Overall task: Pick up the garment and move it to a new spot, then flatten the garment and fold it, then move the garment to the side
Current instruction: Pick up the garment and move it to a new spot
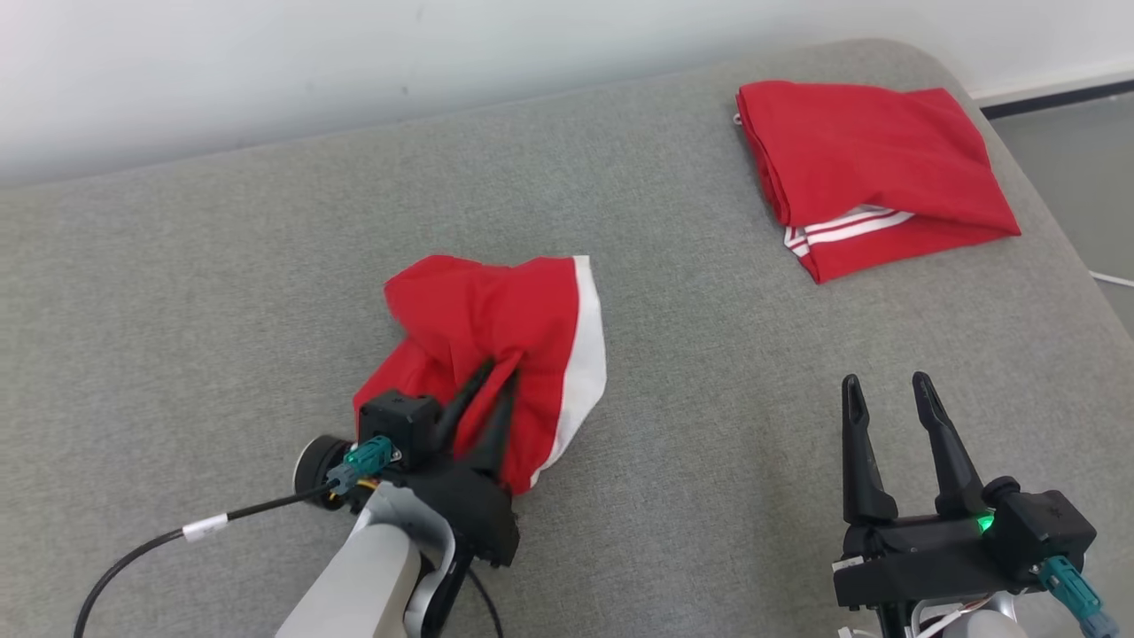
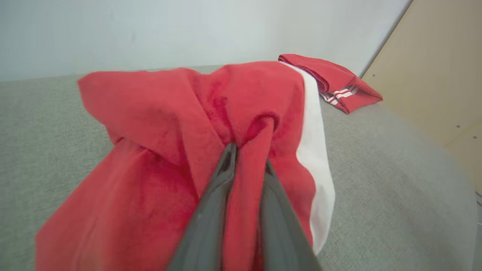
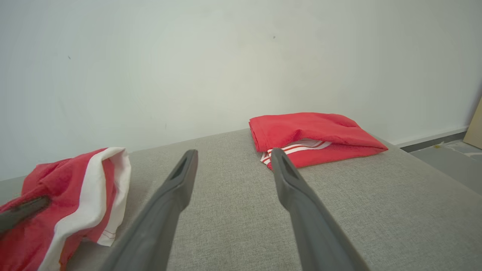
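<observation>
- The left gripper (image 1: 501, 370) is closed on a fold of the crumpled red cloth garment with a broad white band (image 1: 496, 310). In the left wrist view its two dark fingers (image 2: 211, 210) stand close together with a ridge of red cloth pinched between them.
- The garment lies in a heap on the grey woven fabric surface (image 1: 221, 292), bunched around and ahead of the left gripper's fingertips. The cloth rises in a peak just past the tips and spreads down on both sides of the fingers.
- The white band runs along the edge of the heap on the side of the left gripper that faces the right gripper, curving down to the surface beside the fingers.
- The right gripper (image 1: 887, 379) is open, its jaws standing wide apart with nothing between them. It hangs over bare grey surface, well apart from the heap and touching no cloth.
- A neatly folded red garment with thin white stripes (image 1: 868, 159) lies well ahead of the right gripper's fingertips, a little to its outer side, near the far rounded corner of the surface. In the right wrist view it sits just beyond that gripper's right-hand finger (image 3: 301, 210).
- A white wall (image 1: 266, 62) stands behind the surface, beyond both grippers.
- A black cable with a white tag (image 1: 133, 549) trails from the left wrist, behind the gripper, across the surface.
</observation>
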Controlling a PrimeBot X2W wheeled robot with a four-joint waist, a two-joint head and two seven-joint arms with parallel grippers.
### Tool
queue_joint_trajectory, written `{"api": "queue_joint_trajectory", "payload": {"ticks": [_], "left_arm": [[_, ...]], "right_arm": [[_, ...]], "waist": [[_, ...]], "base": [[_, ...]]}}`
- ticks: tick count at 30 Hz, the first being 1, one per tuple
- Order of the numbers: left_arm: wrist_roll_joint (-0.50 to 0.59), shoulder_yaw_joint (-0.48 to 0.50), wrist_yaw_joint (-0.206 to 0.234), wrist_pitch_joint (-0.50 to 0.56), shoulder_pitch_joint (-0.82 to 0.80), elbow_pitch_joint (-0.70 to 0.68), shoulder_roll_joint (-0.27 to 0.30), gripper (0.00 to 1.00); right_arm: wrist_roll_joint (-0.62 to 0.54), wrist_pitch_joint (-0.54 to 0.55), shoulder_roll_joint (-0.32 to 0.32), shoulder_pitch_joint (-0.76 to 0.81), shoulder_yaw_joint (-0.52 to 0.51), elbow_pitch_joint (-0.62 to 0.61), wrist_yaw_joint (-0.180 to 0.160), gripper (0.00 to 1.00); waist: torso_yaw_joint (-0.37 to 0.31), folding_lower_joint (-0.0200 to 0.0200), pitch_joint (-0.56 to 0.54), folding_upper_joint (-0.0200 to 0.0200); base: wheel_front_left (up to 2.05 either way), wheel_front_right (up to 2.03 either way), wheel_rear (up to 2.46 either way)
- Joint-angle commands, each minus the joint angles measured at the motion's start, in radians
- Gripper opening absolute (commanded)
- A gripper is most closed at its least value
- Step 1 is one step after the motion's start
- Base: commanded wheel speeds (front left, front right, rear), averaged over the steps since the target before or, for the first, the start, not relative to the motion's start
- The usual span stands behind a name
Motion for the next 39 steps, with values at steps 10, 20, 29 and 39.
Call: {"api": "queue_joint_trajectory", "payload": {"ticks": [10,20,29,39], "left_arm": [[0.026,0.073,0.037,-0.102,0.005,-0.117,0.043,1.00],[0.095,0.252,0.095,-0.105,0.231,-0.327,0.126,1.00],[0.180,0.345,0.098,-0.105,0.427,-0.425,0.118,1.00],[0.221,0.435,0.052,-0.105,0.552,-0.396,0.054,1.00]], "right_arm": [[-0.028,-0.001,0.003,0.037,-0.024,-0.009,-0.003,1.00],[-0.039,-0.001,0.003,0.077,-0.043,-0.010,-0.003,1.00],[-0.025,-0.001,0.003,0.100,-0.032,-0.007,-0.003,1.00],[-0.009,-0.001,0.003,0.131,-0.013,0.013,-0.003,1.00]], "waist": [[0.082,0.0000,-0.086,0.0000],[0.145,0.0000,-0.149,0.0000],[0.181,0.0000,-0.175,0.0000],[0.203,0.0000,-0.183,0.0000]], "base": [[0.00,0.00,0.00],[0.00,0.00,0.00],[0.00,0.00,0.00],[0.00,0.00,0.00]]}}
